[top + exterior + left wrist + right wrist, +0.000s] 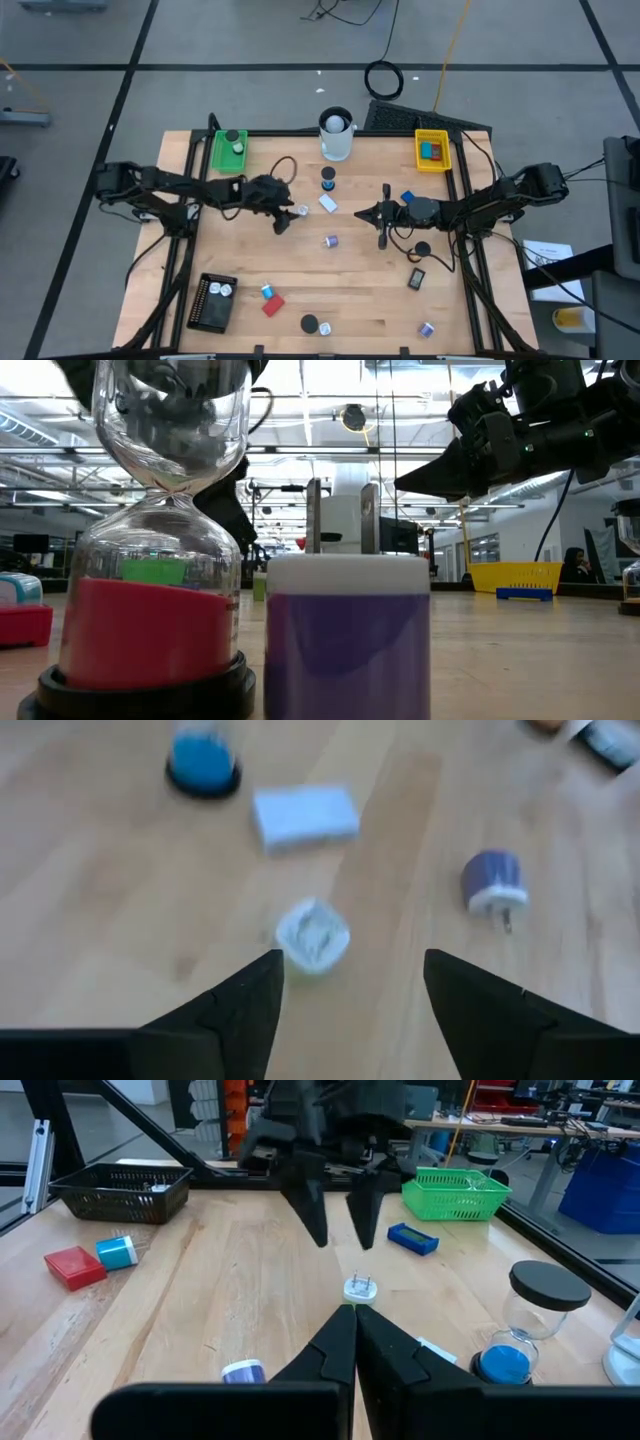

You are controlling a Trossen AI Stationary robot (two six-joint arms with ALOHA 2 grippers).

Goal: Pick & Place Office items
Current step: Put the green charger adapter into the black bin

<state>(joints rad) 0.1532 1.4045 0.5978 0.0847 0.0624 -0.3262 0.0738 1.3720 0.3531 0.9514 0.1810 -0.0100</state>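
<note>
Wooden table [350, 300] strewn with office items [331, 241]

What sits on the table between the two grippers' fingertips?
One small white plug stands on the wood, seen in the right wrist view between the shut right gripper and the open left gripper above it.

Office items, scattered on wood tabletop:
- 1 white plug adapter [312, 934], prongs up, mid-table.
- 1 purple-and-white plug [494, 885], on its side.
- 1 white flat block [304, 816], lying flat.
- 1 blue sand timer [203, 765], upright.
- 1 red block [273, 305], near front edge.
</note>
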